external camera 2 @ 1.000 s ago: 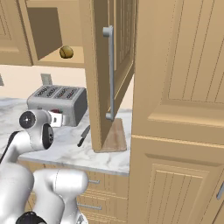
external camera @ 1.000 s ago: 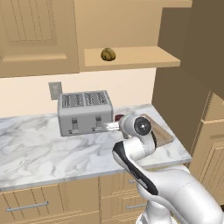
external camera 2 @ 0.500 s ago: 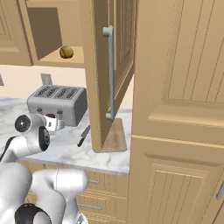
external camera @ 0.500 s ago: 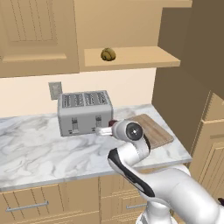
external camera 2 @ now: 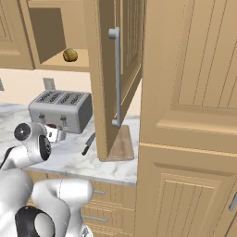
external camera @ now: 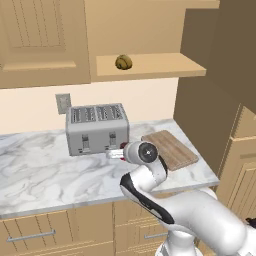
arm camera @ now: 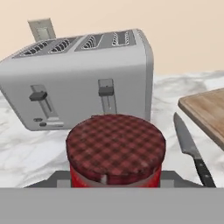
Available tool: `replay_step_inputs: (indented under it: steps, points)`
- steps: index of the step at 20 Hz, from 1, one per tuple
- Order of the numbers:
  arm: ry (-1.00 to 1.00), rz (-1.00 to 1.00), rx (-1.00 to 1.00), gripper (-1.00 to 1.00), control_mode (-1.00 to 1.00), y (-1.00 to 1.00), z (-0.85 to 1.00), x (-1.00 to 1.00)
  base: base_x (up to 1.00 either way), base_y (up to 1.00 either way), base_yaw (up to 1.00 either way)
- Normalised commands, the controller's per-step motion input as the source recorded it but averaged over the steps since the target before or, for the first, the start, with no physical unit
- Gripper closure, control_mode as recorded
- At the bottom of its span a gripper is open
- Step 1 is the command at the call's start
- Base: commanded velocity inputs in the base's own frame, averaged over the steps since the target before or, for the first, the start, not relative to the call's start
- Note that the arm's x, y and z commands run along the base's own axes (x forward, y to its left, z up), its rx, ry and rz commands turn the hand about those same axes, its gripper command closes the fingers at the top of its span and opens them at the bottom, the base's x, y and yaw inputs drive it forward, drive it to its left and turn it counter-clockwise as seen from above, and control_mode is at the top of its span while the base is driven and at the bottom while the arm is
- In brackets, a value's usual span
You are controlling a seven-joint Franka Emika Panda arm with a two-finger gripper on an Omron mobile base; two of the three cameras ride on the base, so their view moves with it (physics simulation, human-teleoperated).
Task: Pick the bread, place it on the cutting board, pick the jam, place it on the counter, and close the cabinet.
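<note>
The jam point(arm camera: 115, 148), a red jar with a dark checked lid, sits between my fingers; my gripper point(external camera: 116, 152) is shut on it, low over the counter point(external camera: 40, 175) just in front of the toaster. A red sliver of the jam point(external camera 2: 51, 126) also shows in the right base view. The bread point(external camera: 123, 62) lies on the open cabinet's shelf, also seen as the bread point(external camera 2: 70, 54). To the right on the counter lies the cutting board point(external camera: 170, 149) with nothing on it. The cabinet door point(external camera 2: 104, 78) stands wide open.
A silver toaster point(external camera: 97, 127) stands against the wall right behind the jar. A black-handled knife point(arm camera: 192, 151) lies between the jar and the board. The open door hides the board's left part in the right base view. A tall wooden cupboard point(external camera 2: 190, 115) bounds the counter on the right.
The arm has moved a little left and down with the jam, closer to the counter in front of the toaster. The bread, board and cabinet door are as before.
</note>
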Motion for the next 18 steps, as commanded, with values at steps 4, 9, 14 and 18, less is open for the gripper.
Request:
replay_step_inputs:
  steps: [4, 9, 14, 18]
  points:
    - [0.01, 0.0, 0.01, 1.0, -1.0, 0.13, -0.54, 0.26, 0.0, 0.0, 0.0]
    - [0.0, 0.0, 0.0, 1.0, -1.0, 0.19, -0.55, 0.39, 0.0, 0.0, 0.0]
    - [0.01, 0.0, 0.0, 1.0, -1.0, 0.21, -0.5, 0.42, 0.0, 0.0, 0.0]
    - [0.0, 0.0, 0.0, 1.0, -1.0, 0.22, -0.42, 0.37, 0.0, 0.0, 0.0]
